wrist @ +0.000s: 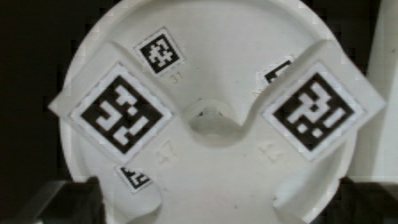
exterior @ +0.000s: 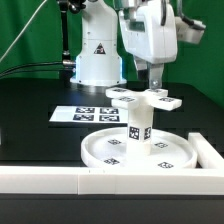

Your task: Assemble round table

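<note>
The large rimmed round disc [exterior: 165, 155] lies at the front of the black table. The short thick post [exterior: 138, 128] stands upright at its middle. The flat cross-shaped piece [exterior: 133, 97] sits level on top of the post. My gripper [exterior: 152, 86] comes straight down onto the cross-shaped piece, its fingers open to either side of the middle of the cross. In the wrist view the cross-shaped piece [wrist: 214, 150] with its tags fills the picture, the disc [wrist: 214, 25] shows behind it, and my gripper [wrist: 217, 207] is open at the piece, with dark fingertips [wrist: 71, 203] at its edges.
The marker board [exterior: 88, 115] lies flat behind the disc toward the exterior view's left. The long white border wall [exterior: 60, 180] runs along the front and turns back at the exterior view's right [exterior: 207, 150]. The arm's white base [exterior: 95, 62] stands at the back.
</note>
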Controlling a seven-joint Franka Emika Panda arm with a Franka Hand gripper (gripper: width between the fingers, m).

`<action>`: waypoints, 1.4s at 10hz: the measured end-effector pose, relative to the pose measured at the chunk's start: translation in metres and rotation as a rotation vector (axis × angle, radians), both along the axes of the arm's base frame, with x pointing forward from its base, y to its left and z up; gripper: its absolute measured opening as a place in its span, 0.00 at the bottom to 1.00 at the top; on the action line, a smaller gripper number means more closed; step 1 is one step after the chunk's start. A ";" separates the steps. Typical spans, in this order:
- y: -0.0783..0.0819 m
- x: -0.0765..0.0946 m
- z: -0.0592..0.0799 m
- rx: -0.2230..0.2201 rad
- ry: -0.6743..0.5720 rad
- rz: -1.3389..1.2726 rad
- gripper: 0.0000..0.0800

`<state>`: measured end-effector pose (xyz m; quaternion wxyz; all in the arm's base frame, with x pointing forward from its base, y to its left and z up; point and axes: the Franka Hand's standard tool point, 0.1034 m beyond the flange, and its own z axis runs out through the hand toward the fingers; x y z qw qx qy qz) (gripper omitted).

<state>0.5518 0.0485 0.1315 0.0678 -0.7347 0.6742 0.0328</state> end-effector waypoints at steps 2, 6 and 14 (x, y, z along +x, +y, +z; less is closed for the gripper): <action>0.000 -0.001 -0.004 -0.011 -0.022 0.176 0.81; 0.005 0.003 -0.011 -0.074 -0.045 0.604 0.81; 0.006 0.008 -0.009 -0.101 -0.103 1.250 0.81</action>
